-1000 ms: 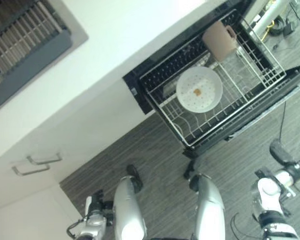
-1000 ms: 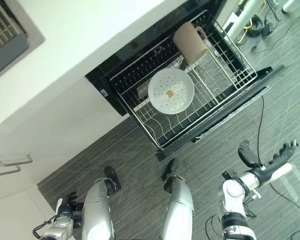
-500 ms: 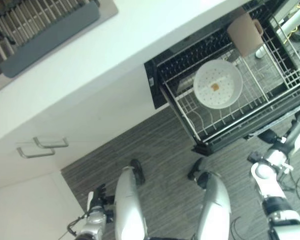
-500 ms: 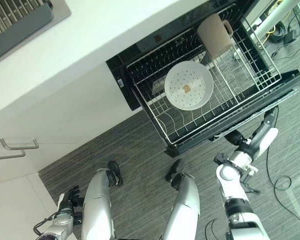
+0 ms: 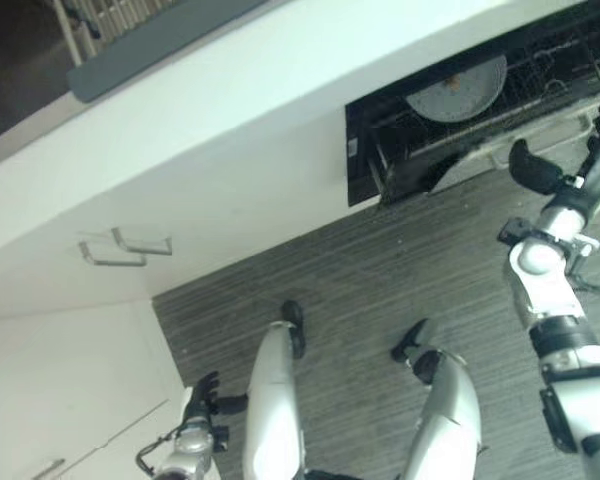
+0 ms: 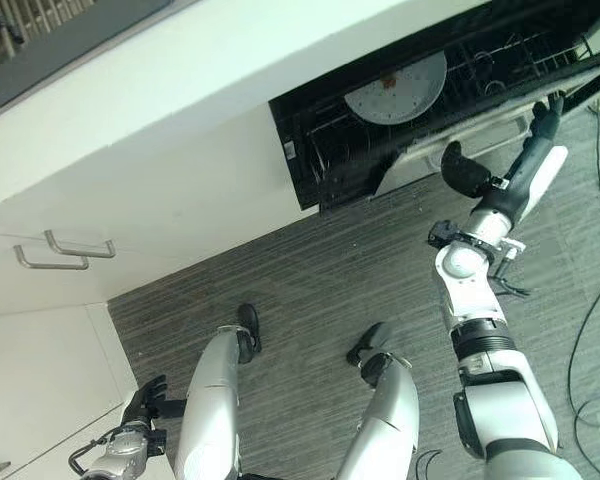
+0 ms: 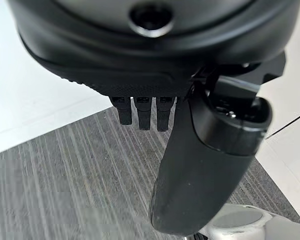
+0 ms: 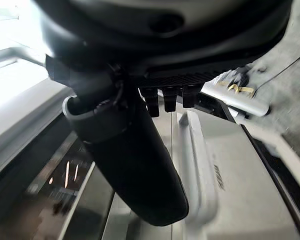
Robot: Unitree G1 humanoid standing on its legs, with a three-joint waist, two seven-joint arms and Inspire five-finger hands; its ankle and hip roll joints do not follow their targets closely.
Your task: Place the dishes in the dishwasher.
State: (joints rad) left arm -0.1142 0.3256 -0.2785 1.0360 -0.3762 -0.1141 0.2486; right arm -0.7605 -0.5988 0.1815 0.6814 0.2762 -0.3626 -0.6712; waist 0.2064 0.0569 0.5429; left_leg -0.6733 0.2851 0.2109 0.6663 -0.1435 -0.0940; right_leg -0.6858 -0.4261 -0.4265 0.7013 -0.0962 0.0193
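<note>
- right hand (image 6: 500,175), fingers straight and empty, sits at the grey dishwasher door (image 8: 225,185).
- push flat and evenly (round white perforated plate (image 6: 395,90) already racked).

Bright, even light washes the white counter (image 5: 280,60) nearly featureless, while the dishwasher (image 6: 380,130) cavity stays dark. Up close, the right hand (image 8: 135,165) is soft and unfocused, with glare behind it.

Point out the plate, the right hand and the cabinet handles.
plate (image 6: 398,88): right eye view, its face in the rack.
right hand (image 6: 528,160): right eye view, palm.
cabinet handles (image 6: 65,252): right eye view, lower bar.
</note>
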